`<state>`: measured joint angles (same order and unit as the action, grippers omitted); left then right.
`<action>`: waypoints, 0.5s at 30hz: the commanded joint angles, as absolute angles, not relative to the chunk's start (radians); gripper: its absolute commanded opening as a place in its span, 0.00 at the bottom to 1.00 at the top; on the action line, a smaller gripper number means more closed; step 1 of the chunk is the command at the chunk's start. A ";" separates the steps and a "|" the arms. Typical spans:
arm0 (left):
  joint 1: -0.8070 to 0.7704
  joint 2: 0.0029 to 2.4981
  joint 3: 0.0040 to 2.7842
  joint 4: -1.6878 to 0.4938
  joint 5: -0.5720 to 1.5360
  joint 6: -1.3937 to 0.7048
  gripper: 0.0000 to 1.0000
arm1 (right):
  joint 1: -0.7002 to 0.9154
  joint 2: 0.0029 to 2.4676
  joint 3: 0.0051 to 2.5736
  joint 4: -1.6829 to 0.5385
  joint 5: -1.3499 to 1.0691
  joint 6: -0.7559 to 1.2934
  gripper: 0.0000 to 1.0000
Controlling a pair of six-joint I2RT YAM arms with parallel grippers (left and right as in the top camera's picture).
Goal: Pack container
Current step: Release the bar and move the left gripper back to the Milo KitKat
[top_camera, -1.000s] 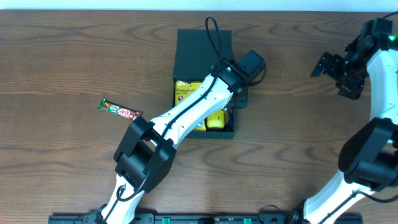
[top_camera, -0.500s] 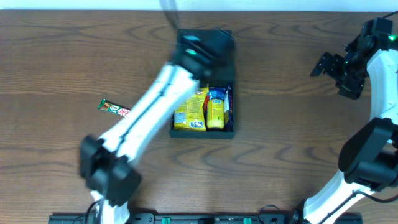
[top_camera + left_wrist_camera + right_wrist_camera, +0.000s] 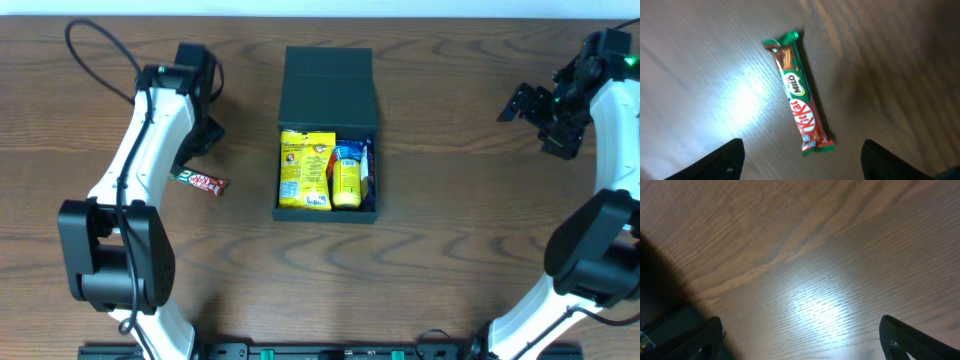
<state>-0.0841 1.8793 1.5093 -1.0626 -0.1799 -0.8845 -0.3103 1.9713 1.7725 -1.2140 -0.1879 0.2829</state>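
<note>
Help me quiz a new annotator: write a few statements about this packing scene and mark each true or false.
1. The container stands open. True.
2. The KitKat bar is inside the container. False: it lies on the table, left of the container.
3. The left gripper is shut on the bar. False: it is open, above the bar.
4. A yellow packet lies in the container. True.
5. The right gripper is empty. True.

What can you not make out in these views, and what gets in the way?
Overhead: left end of the KitKat Milo bar, under the left arm.
Overhead: print on the yellow packet in the container, too small.
Left wrist: left hand, mostly cut by the bottom edge.
Right wrist: container, corner only.
</note>
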 commanded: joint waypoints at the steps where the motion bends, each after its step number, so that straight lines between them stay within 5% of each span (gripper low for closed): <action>1: -0.059 1.890 1.427 -1.010 -0.110 -0.868 0.77 | -0.314 1.967 1.795 -1.216 -0.196 0.272 0.99; 15: -0.039 1.890 1.363 -0.880 -0.037 -0.935 0.83 | -0.313 1.967 1.794 -1.215 -0.191 0.247 0.99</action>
<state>-0.0475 1.8839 1.3670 -0.8810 -0.0399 -0.9207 -0.3103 1.9713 1.7725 -1.2140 -0.1875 0.2764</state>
